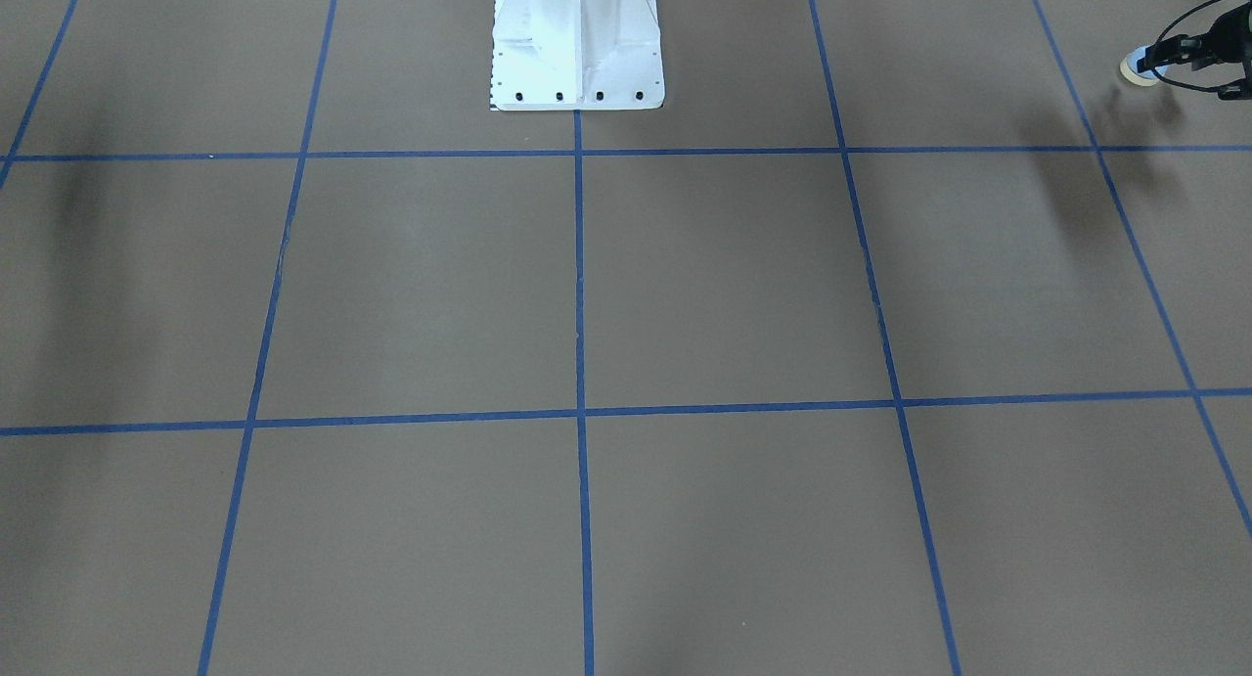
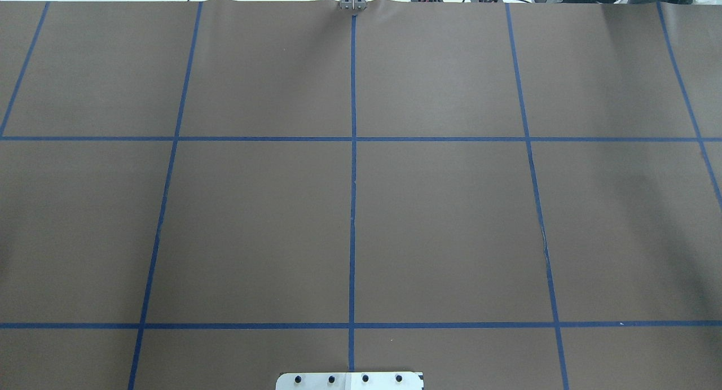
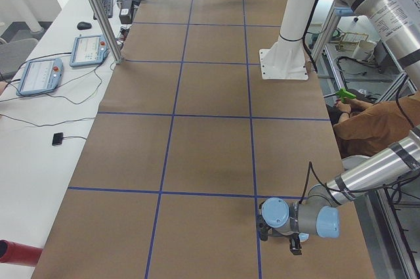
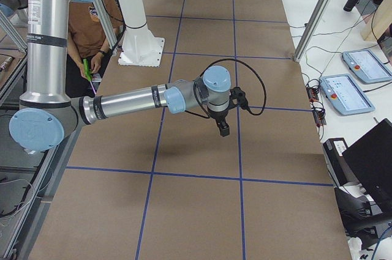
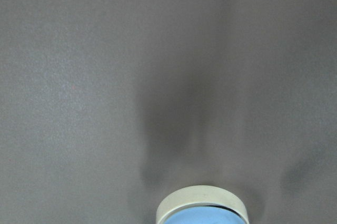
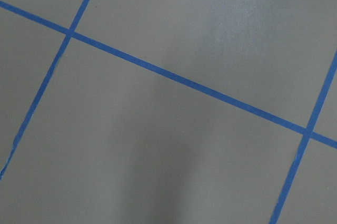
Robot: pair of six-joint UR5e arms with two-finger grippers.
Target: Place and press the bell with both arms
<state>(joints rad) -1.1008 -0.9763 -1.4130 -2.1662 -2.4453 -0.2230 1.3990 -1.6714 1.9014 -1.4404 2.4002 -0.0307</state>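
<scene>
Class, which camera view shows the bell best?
Left wrist-mounted: the bell sits large at the bottom edge, cream rim and blue body clear, though cropped. Front-facing shows it tiny in the top right corner; exterior right, a distant speck. I cannot find it in the others.

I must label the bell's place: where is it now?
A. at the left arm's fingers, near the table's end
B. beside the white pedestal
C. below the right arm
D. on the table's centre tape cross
A: the front view shows the bell at the left arm's fingers, far from the pedestal.
</scene>
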